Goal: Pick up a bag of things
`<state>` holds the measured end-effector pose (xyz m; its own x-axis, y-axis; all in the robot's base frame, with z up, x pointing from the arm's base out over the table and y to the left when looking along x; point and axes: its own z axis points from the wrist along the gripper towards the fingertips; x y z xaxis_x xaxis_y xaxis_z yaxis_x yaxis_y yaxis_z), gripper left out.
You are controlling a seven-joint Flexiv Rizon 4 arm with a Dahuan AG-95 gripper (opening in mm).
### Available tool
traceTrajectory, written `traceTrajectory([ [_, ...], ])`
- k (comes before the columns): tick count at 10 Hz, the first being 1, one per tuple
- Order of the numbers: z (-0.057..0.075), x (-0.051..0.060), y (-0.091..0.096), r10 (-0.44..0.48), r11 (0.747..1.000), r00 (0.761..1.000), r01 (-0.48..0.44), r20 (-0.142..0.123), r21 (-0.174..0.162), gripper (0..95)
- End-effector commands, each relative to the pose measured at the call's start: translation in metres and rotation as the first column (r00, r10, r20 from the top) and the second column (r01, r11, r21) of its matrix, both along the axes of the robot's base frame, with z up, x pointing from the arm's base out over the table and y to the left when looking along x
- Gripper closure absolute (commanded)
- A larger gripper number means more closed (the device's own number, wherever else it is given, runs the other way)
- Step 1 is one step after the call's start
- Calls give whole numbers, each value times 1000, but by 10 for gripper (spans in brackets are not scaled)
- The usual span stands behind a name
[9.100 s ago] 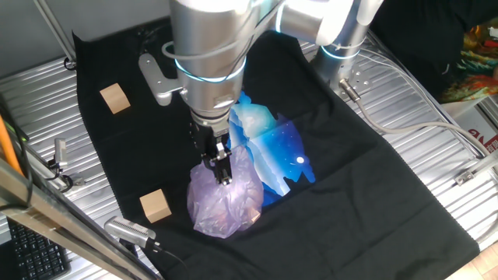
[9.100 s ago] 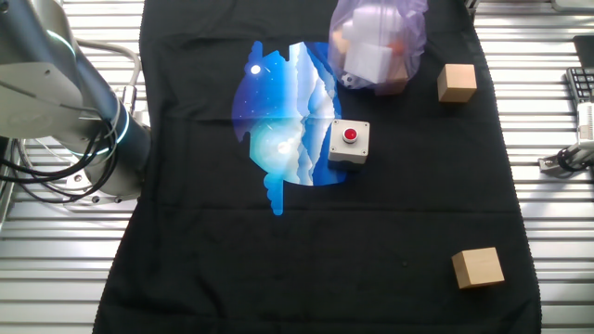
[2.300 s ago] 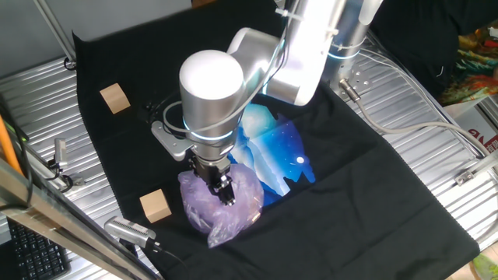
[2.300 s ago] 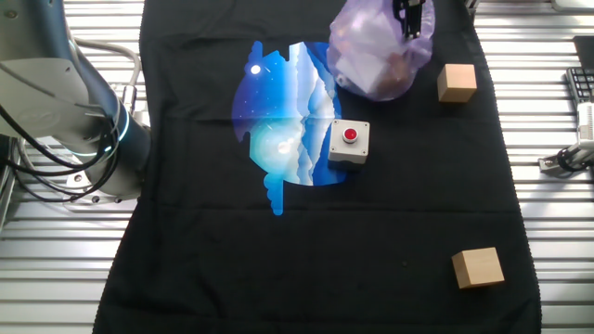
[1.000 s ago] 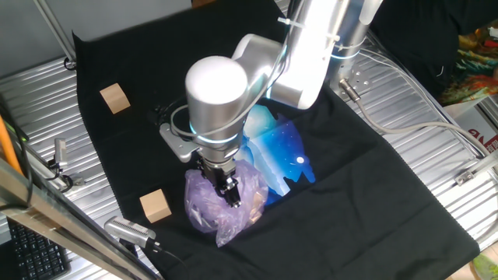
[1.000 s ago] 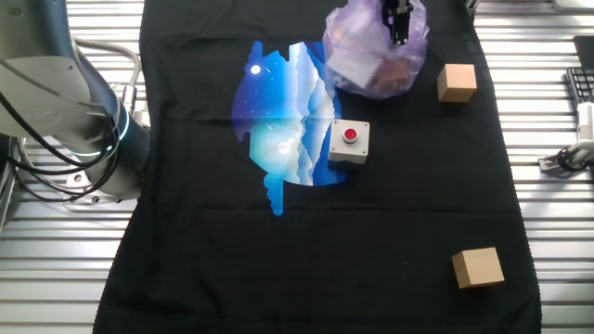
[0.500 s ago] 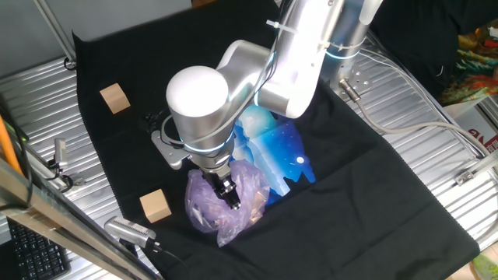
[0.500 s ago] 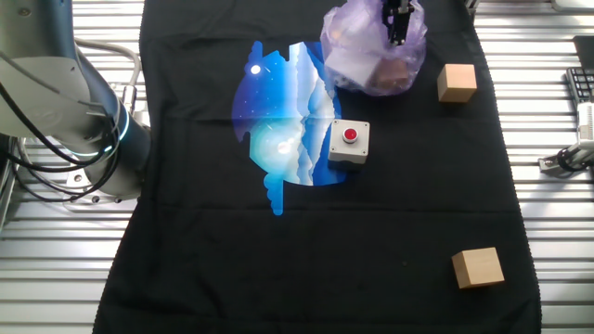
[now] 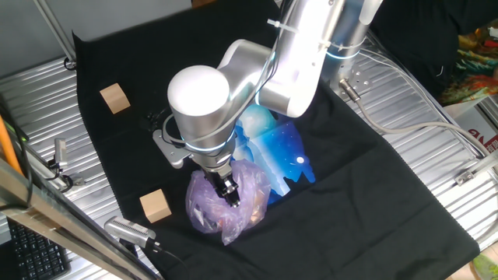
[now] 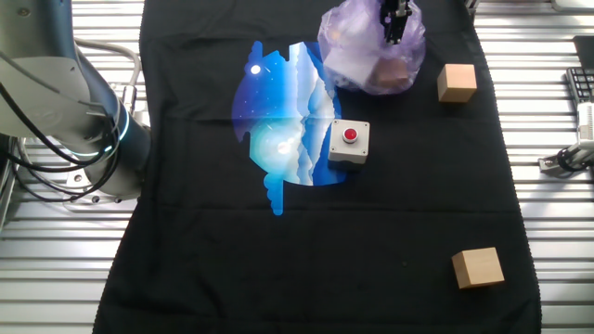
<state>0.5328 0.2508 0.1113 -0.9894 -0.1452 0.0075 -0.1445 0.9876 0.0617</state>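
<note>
- Purple, crinkly, see-through bag of things (image 9: 226, 204) sits near front edge of black cloth (image 9: 373, 179); orange/pinkish items show thru plastic. In the other fixed view bag (image 10: 369, 57) is at top of cloth, partly cut by frame edge.
- Gripper (image 9: 229, 192) is pressed into top of bag, fingers close together w/ bunched plastic pinched between them; grip looks closed on bag. In the other fixed view dark fingertips (image 10: 395, 20) sit in bag's upper part.
- Can't tell if bag bottom is touching cloth or just off it.
- Blue-and-white shiny bag (image 9: 276, 152) lies flat just beside purple bag, edges touching/overlapping.
- Grey button box w/ red button (image 10: 349, 141) rests at blue bag's edge, near purple bag but apart.
- Wooden cube (image 9: 156, 205) just beside purple bag; 2nd wooden cube (image 9: 115, 99) well apart, near far cloth edge.
- Arm's wrist joint (image 9: 202, 105) is above bag, hides part of blue bag.
</note>
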Motion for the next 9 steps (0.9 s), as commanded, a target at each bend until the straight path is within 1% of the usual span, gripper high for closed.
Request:
traceTrajectory([
  [1,0,0,0,-19,1000,1000,19,-1,2,950],
  [9,0,0,0,-20,1000,1000,20,2,3,950],
])
